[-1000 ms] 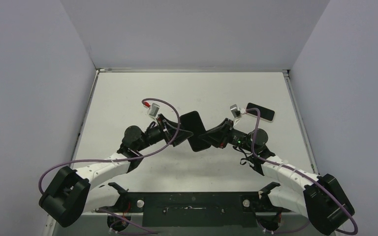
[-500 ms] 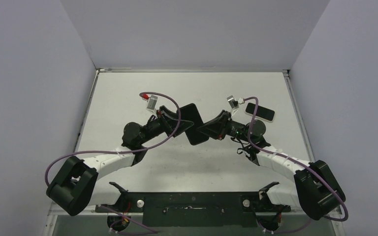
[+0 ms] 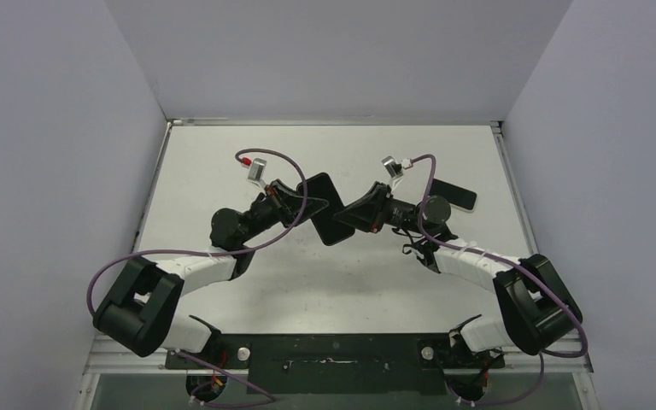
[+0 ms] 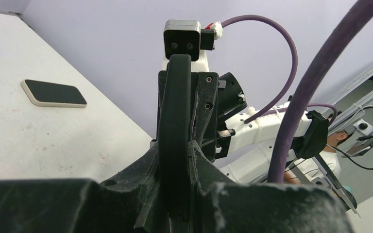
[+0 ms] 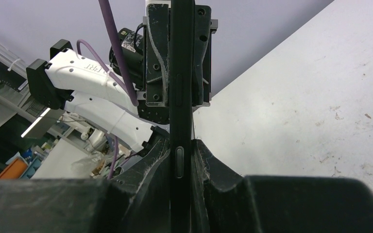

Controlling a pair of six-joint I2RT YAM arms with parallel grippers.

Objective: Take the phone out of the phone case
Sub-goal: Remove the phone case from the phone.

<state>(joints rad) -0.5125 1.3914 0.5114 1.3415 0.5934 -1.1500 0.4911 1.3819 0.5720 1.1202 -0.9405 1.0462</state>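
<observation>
1. Phone case [image 3: 329, 209]: black slab held up off the table [image 3: 213, 162], mid-workspace, between the two arms. It is tilted in the top view, w/ one corner toward the back.
2. Left gripper [image 3: 303, 205]: jaws clamped on the case's left end. In the left wrist view the case's rounded black edge runs up between the fingers [image 4: 145, 204], seen edge-on.
3. Right gripper [image 3: 357, 218]: jaws clamped on the opposite end. In the right wrist view a slim black edge w/ side buttons stands upright between the fingers [image 5: 153, 194].
4. Each wrist cam shows the other gripper pinching the far end of the same slab.
5. Phone: can't tell it apart from the case in any view, so can't say if it is seated or partly out.
6. Second phone [image 3: 454, 195]: light rim, dark screen, lying flat on the table at back right, well apart from the held case. A purple cable [image 3: 431, 184] partly crosses it in the top view.
</observation>
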